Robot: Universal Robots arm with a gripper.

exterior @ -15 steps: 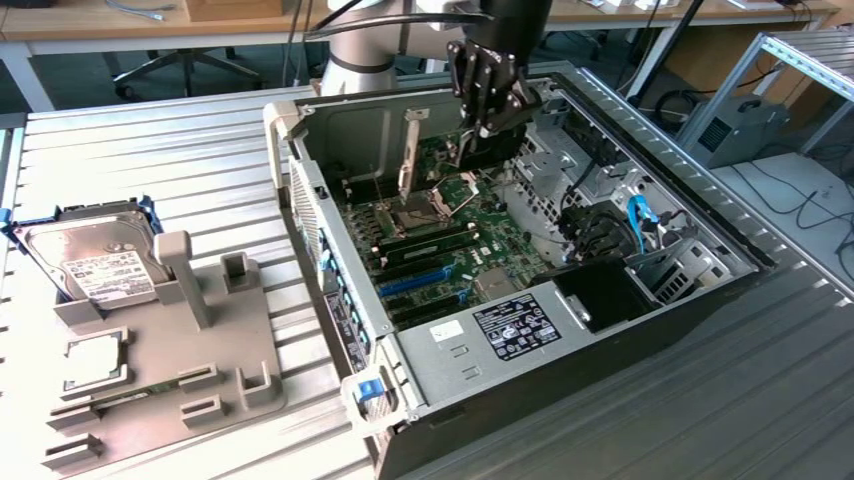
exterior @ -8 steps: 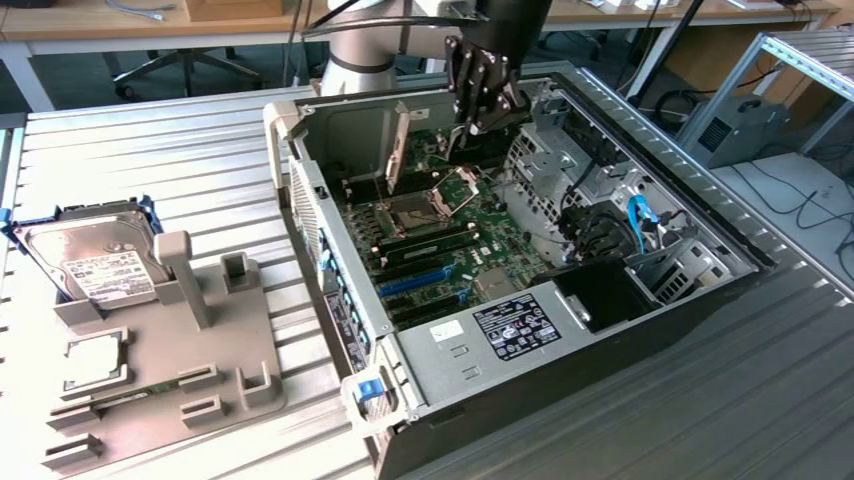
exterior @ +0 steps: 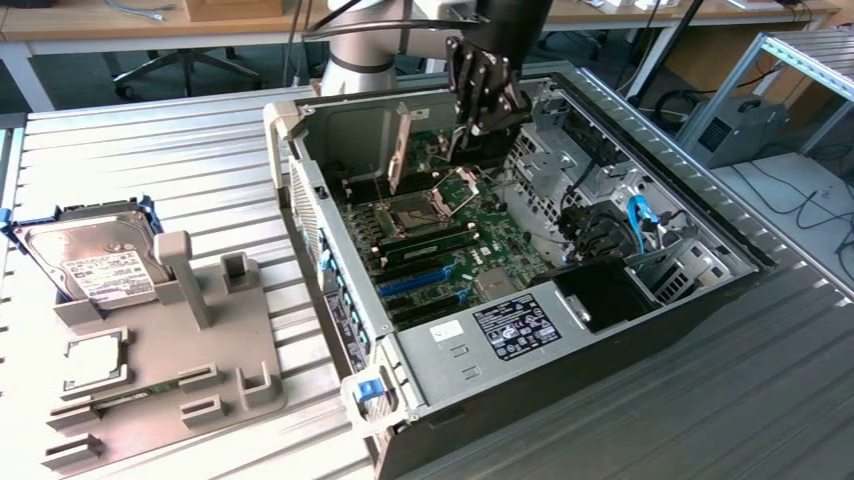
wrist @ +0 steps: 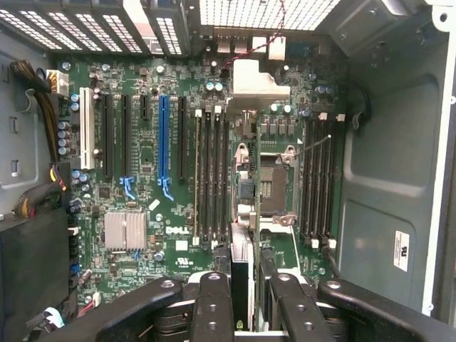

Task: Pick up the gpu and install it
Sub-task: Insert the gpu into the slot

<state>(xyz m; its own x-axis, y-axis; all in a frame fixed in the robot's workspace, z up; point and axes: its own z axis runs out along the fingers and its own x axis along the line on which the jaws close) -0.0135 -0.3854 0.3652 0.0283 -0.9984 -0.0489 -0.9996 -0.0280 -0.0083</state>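
A grey moulded parts holder (exterior: pixel 160 385) is seen nearest on the ribbed metal table (exterior: pixel 174 170), a silver hard drive with a white label (exterior: pixel 91 258) propped in it. Further back, inside the open black computer case (exterior: pixel 534 330), the thin dark gpu card (wrist: pixel 241 274) is gripped edge-on by the black tool (wrist: pixel 244 299), held above the green motherboard (wrist: pixel 149 185).

The exterior view looks down from high up and off to one side, taking in the open black computer case (exterior: pixel 534 270) and grey ribbed metal table (exterior: pixel 160 160). The wrist view looks straight down, close above the green circuit board (wrist: pixel 178 178), also seen in the exterior view (exterior: pixel 454 240) toward 12 o'clock.
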